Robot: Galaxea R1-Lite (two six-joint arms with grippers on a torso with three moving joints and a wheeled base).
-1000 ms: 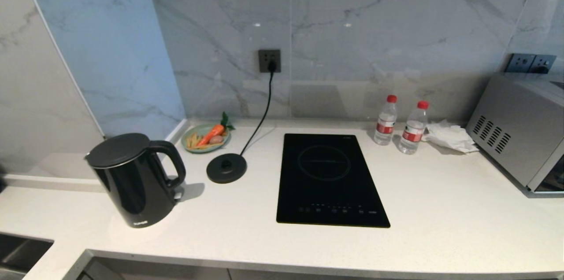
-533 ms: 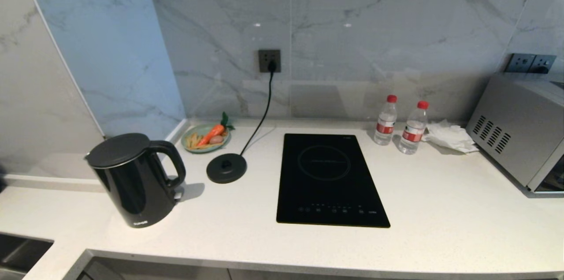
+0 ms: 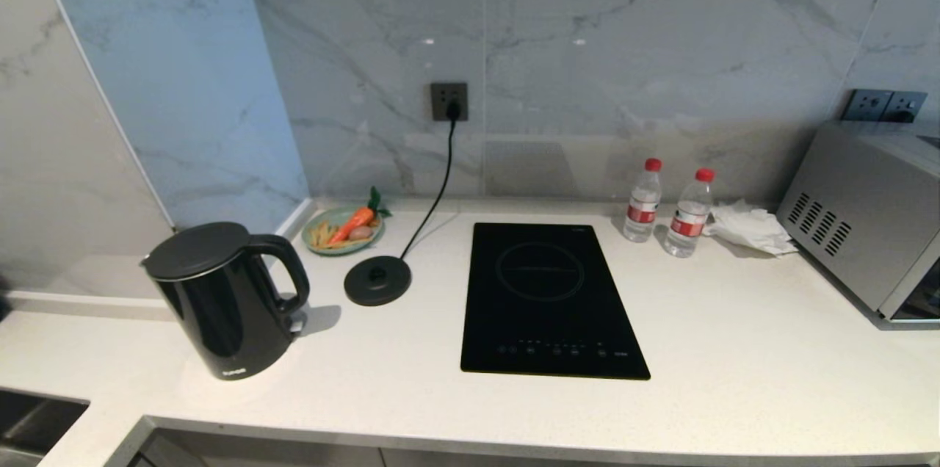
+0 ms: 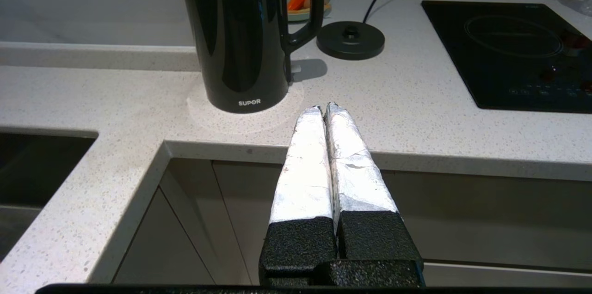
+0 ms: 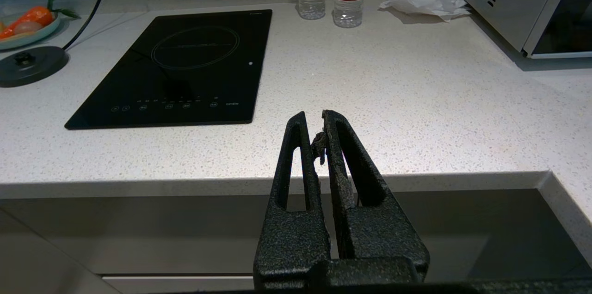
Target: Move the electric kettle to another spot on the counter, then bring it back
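Observation:
The glossy black electric kettle (image 3: pixel 224 298) stands upright at the left of the white speckled counter (image 3: pixel 734 357), its looped handle facing the round black base disc (image 3: pixel 377 280). Neither arm shows in the head view. In the left wrist view my left gripper (image 4: pixel 324 107) hangs in front of the counter's front edge, a little right of the kettle (image 4: pixel 245 35), with its foil-wrapped fingers (image 4: pixel 305 164) pressed together on nothing. My right gripper (image 5: pixel 312 120) is shut and empty before the counter edge, right of the hob (image 5: pixel 180 67).
A black glass hob (image 3: pixel 547 298) is set into the counter's middle. A plate of vegetables (image 3: pixel 344 229) lies behind the base disc, whose cord runs to a wall socket (image 3: pixel 449 100). Two water bottles (image 3: pixel 664 208), a crumpled tissue (image 3: pixel 749 227) and a microwave (image 3: pixel 866 221) stand at the right. A sink (image 3: pixel 33 423) lies at the left.

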